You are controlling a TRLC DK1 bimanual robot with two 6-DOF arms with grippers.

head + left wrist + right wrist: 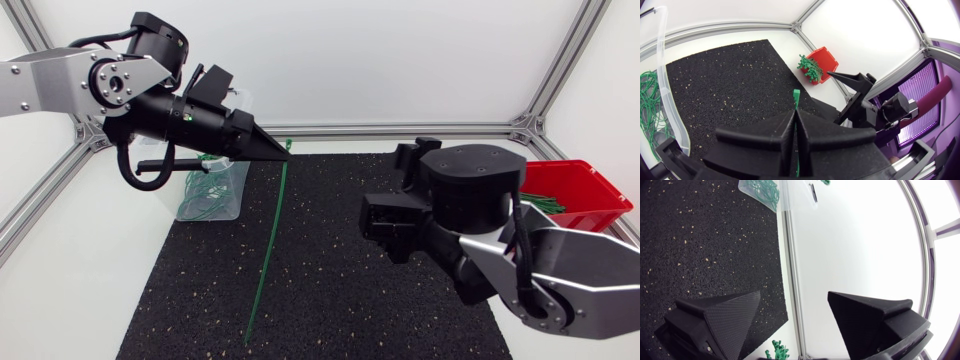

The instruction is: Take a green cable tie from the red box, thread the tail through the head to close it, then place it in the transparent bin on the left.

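My left gripper (pixel 284 150) is shut on the top end of a green cable tie (pixel 268 250). The tie hangs straight down over the black mat, its tail reaching towards the front edge. In the left wrist view the tie's head (pixel 796 95) pokes out just past the closed fingertips. The transparent bin (pixel 212 190) stands behind the left arm with several green ties in it. The red box (pixel 572 190) with green ties (pixel 810 68) sits at the far right. My right gripper (pixel 383 228) hovers over the mat's right half, open and empty, well right of the hanging tie.
The black speckled mat (pixel 330 290) covers the middle of the white table. An aluminium frame rail (pixel 400 128) runs along the back edge. In the right wrist view the bin (pixel 760 190) lies far ahead of the open fingers (pixel 722 320).
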